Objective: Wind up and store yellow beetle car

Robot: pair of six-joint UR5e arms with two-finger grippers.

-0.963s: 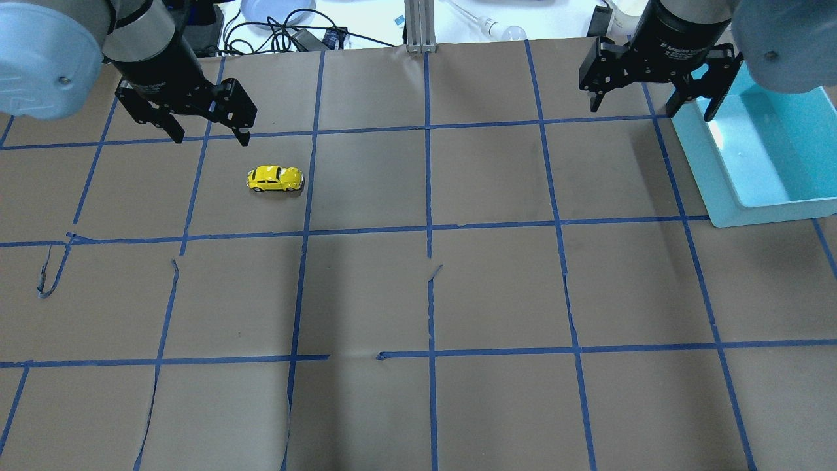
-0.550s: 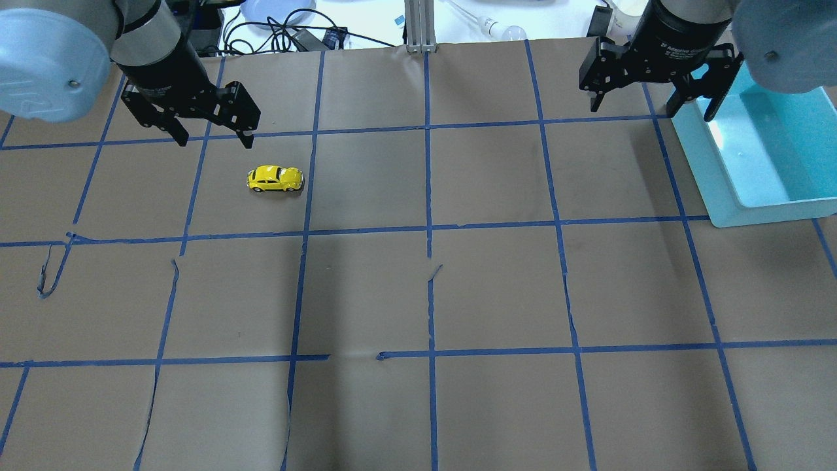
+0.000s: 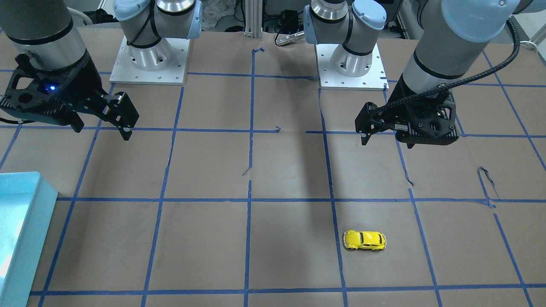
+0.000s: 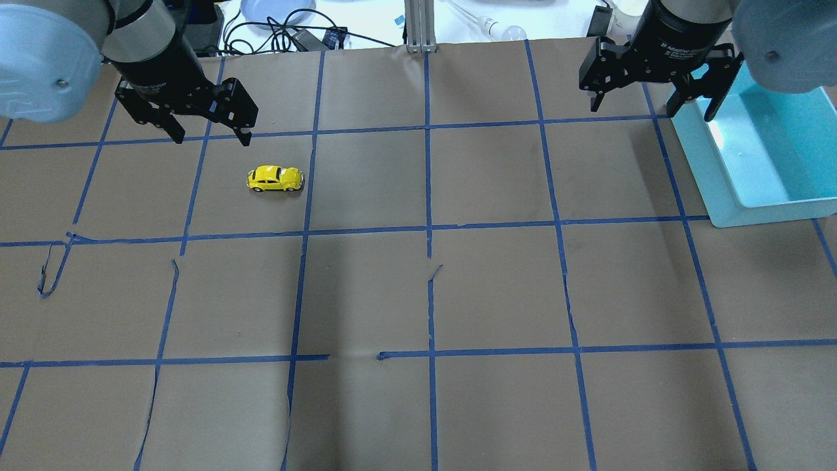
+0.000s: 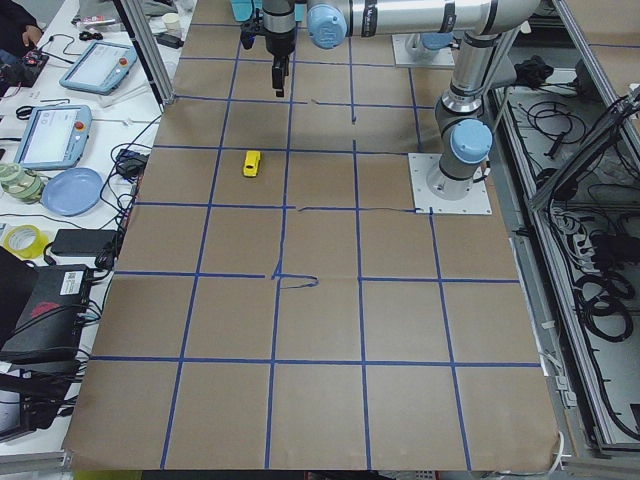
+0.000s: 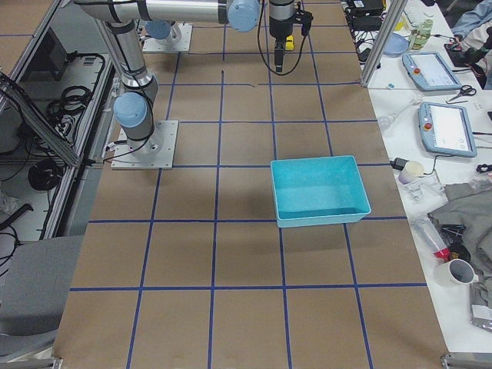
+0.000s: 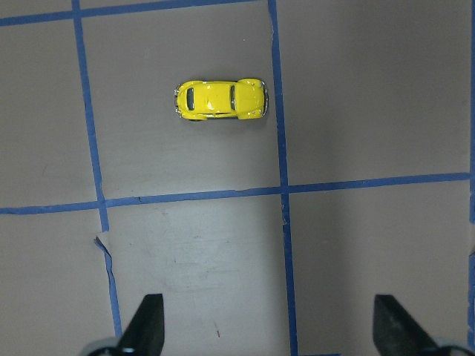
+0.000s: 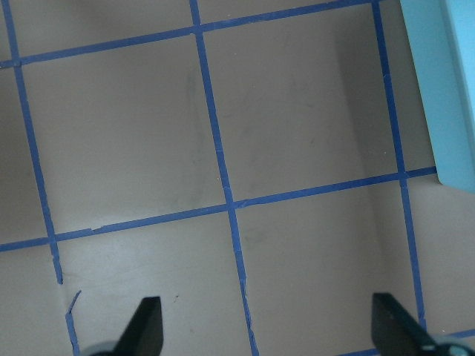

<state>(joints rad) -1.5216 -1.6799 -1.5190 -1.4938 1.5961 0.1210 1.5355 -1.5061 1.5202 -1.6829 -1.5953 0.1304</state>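
The yellow beetle car (image 4: 275, 178) stands on its wheels on the brown paper in a taped square on the left side; it also shows in the front view (image 3: 364, 240), the left side view (image 5: 251, 163) and the left wrist view (image 7: 220, 99). My left gripper (image 4: 211, 134) hangs open and empty above the table, apart from the car; in its wrist view (image 7: 269, 326) the car lies ahead of the spread fingertips. My right gripper (image 4: 650, 111) is open and empty, high beside the teal bin (image 4: 703, 167).
The teal bin is empty and sits at the right edge of the table (image 6: 321, 217). Blue tape lines divide the paper, torn and lifted in spots (image 4: 49, 275). Cables, a plate and tablets lie beyond the far edge.
My left gripper has shifted only slightly above the table. The car, the bin and the right arm have not moved.
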